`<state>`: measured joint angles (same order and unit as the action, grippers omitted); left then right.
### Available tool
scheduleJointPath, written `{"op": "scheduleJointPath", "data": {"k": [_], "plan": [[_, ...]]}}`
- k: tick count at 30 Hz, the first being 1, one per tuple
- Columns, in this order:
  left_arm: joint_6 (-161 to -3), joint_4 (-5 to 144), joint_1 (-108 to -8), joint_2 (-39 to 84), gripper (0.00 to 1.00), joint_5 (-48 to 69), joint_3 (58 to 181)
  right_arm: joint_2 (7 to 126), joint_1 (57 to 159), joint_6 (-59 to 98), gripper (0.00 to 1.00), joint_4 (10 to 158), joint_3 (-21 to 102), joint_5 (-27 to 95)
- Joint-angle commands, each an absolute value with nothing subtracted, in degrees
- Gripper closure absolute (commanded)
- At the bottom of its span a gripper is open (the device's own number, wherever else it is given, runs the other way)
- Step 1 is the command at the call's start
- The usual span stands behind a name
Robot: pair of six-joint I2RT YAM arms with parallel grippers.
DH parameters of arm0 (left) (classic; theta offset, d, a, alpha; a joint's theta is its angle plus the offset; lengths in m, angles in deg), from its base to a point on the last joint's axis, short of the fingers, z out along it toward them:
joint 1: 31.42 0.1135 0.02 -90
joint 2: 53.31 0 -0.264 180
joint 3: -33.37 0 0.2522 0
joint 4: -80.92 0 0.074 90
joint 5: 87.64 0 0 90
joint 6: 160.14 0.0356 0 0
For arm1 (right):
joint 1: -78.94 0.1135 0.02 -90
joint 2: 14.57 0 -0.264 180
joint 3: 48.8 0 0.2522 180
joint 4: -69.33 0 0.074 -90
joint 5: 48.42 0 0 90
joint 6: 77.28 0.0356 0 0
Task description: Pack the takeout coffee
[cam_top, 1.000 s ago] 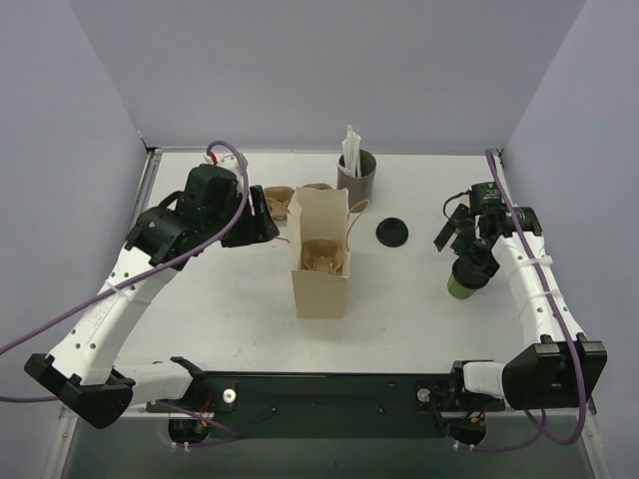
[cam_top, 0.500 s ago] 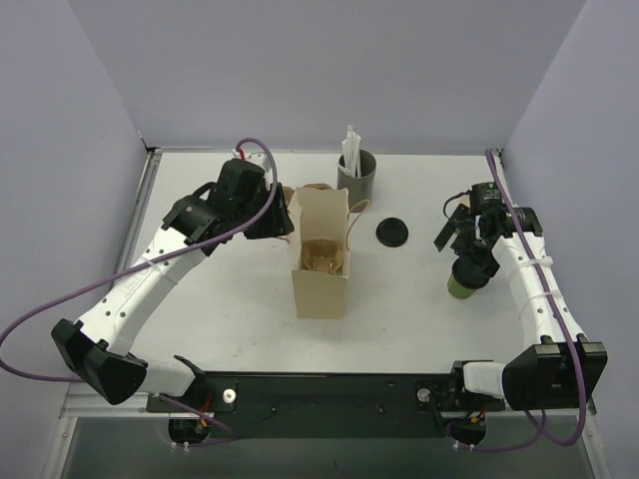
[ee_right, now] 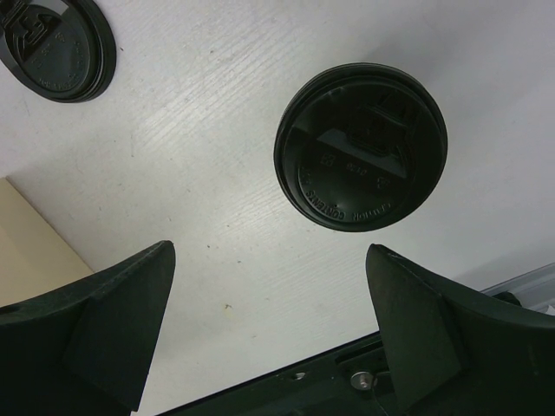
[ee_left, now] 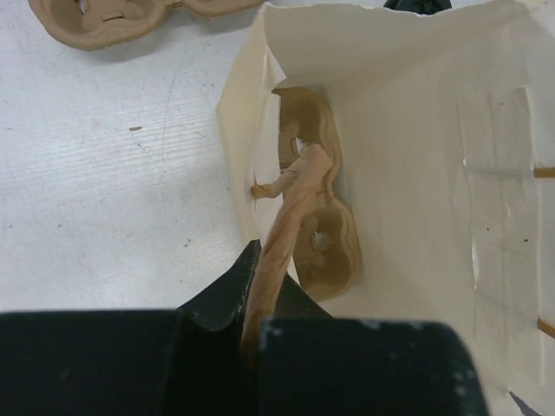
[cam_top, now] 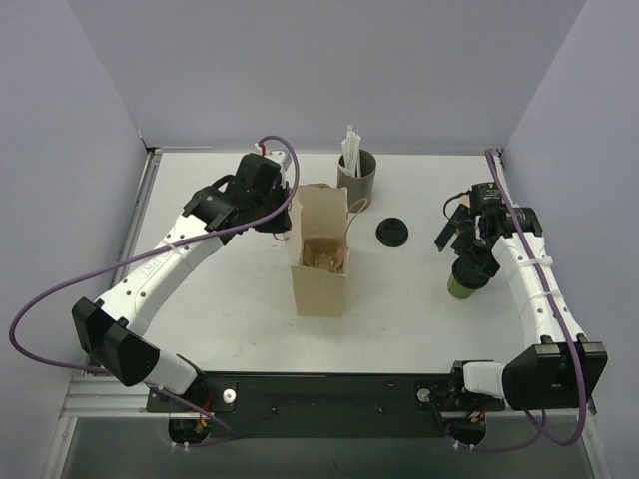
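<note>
- Pinching with the left gripper [ee_left: 260, 334], jaws closed on what looks like the twisted tan paper handle [ee_left: 276, 251] of the upright cream paper bag [cam_top: 321, 274]; likely steadying it and keeping the mouth open.
- Seated low inside: a brown moulded-pulp cup carrier [ee_left: 328, 251], ready for a cup.
- Hovering with the right gripper [ee_right: 269, 260], jaws spread wide and empty, straddling from above the small green paper cup [cam_top: 461, 287] with its round black plastic lid [ee_right: 360, 147].
- Standing on the white table [cam_top: 220, 309], well right of the bag, not yet packed.
</note>
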<state>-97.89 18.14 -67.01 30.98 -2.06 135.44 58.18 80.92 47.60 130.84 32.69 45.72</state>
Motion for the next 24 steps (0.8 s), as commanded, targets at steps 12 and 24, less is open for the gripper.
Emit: {"op": "scheduleJointPath", "data": {"k": [12, 24], "plan": [[-75.6, 15.6, -67.9, 31.2, 1.0, -0.5, 150.3, 56.5, 80.3, 47.6, 0.13, 133.5, 33.6, 48.4], [-59.2, 18.9, -73.5, 27.7, 1.0, -5.5, 143.8, 52.1, 76.0, 48.8, 0.13, 131.5, 28.2, 45.3]]}}
